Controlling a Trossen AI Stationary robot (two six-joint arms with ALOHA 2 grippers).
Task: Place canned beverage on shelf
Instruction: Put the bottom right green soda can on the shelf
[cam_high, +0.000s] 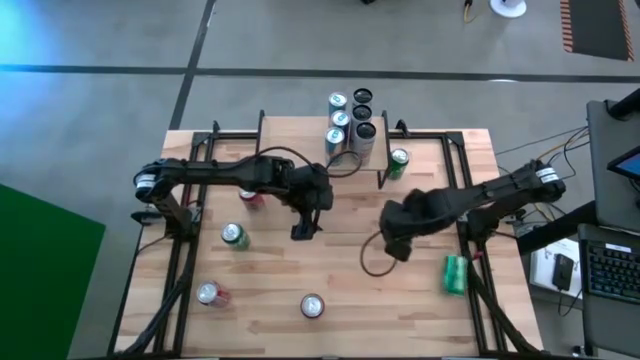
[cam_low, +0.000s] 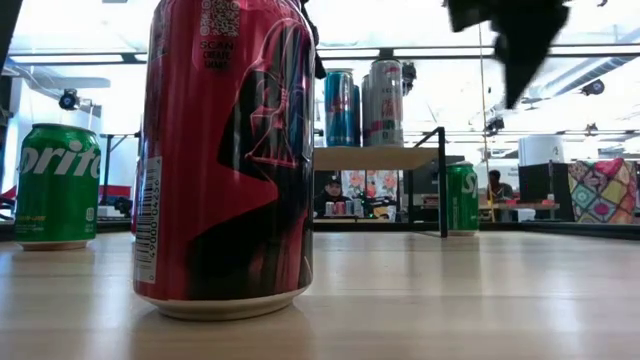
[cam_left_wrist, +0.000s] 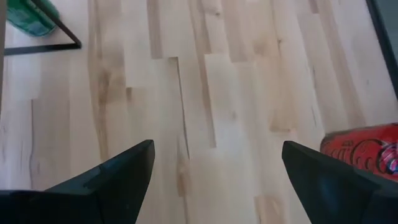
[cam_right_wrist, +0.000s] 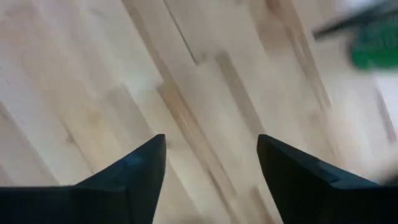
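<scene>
The shelf (cam_low: 375, 158) stands at the table's far middle on thin black legs, and several cans (cam_high: 350, 118) stand upright on its top. A green can (cam_high: 399, 162) stands on the table just right of it. Other cans are spread over the table: a red one (cam_high: 250, 197), a green one (cam_high: 235, 236), two near the front (cam_high: 208, 293) (cam_high: 312, 305), and a green one lying on its side (cam_high: 455, 275). My left gripper (cam_high: 303, 228) hangs open over bare wood at mid-table. My right gripper (cam_high: 395, 245) hangs open over bare wood, right of centre. Neither has anything between its fingers.
In the low view, the red can (cam_low: 225, 150) near the front edge fills much of the picture, with a green Sprite can (cam_low: 58, 185) to its left. A dark cable (cam_high: 375, 265) hangs in a loop from my right gripper. Bare wood lies between the two grippers.
</scene>
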